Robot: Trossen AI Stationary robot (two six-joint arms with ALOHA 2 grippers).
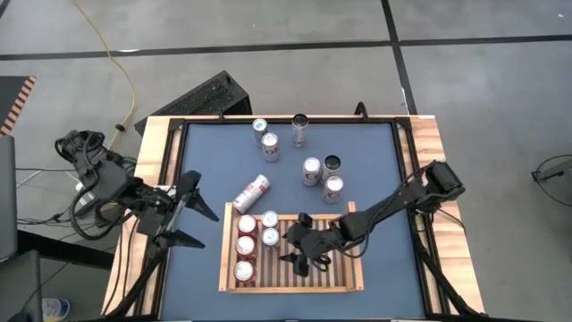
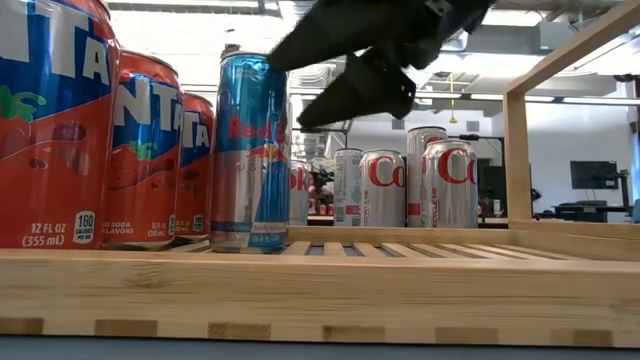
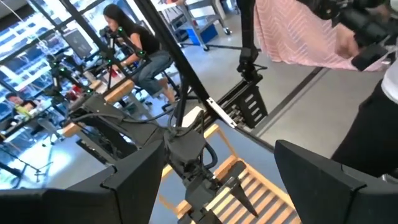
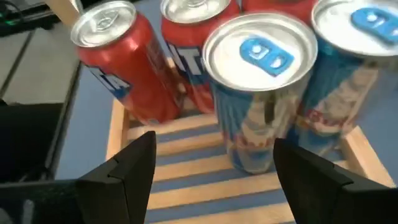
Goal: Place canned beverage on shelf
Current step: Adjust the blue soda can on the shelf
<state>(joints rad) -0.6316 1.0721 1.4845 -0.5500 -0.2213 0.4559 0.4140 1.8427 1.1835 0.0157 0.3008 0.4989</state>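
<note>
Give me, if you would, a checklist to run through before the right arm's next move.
1. Right gripper empty, jaws open: ok.
2. Nearest blue can upright on the shelf, free of the jaws: ok.
3. Free room on the shelf, its right part bare: ok.
4. Left gripper waiting open at the left edge of the table: ok.
5. Loose can upright for pickup: not ok, it lies on its side on the table.

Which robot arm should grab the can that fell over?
Probably the left. Its gripper is open beside the tipped can, with bare table between them. The right gripper is open too, but it hangs over the shelf next to the blue cans, so it would need to pull back first.
</note>
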